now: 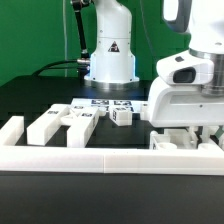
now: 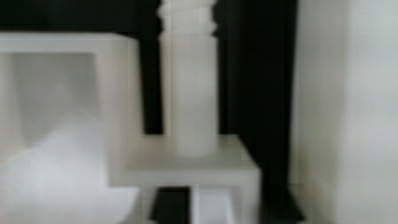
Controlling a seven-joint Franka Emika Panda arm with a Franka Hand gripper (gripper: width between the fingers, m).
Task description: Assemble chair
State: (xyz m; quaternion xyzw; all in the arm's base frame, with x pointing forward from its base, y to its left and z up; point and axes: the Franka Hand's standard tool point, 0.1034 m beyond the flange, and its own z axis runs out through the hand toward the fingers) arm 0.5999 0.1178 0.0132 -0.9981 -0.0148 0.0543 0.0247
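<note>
Jaws closed, arm (image 1: 195, 80) pointing straight down over chair post (image 2: 185, 85).

Directly above the claw (image 1: 188, 132), a boxy white wrist housing (image 1: 185, 98) is showing rounded edges and a dark oval mark. Higher up, the white link (image 1: 182, 18) is showing grey at its joint. Far behind the claw, the white base (image 1: 110, 62) is wearing a dark triangular sticker (image 1: 111, 47), and black cables (image 1: 68, 62) are trailing beside it.

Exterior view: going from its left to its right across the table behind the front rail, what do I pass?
blocky white chair piece → tagged chair piece → small tagged cube → gripper
</note>
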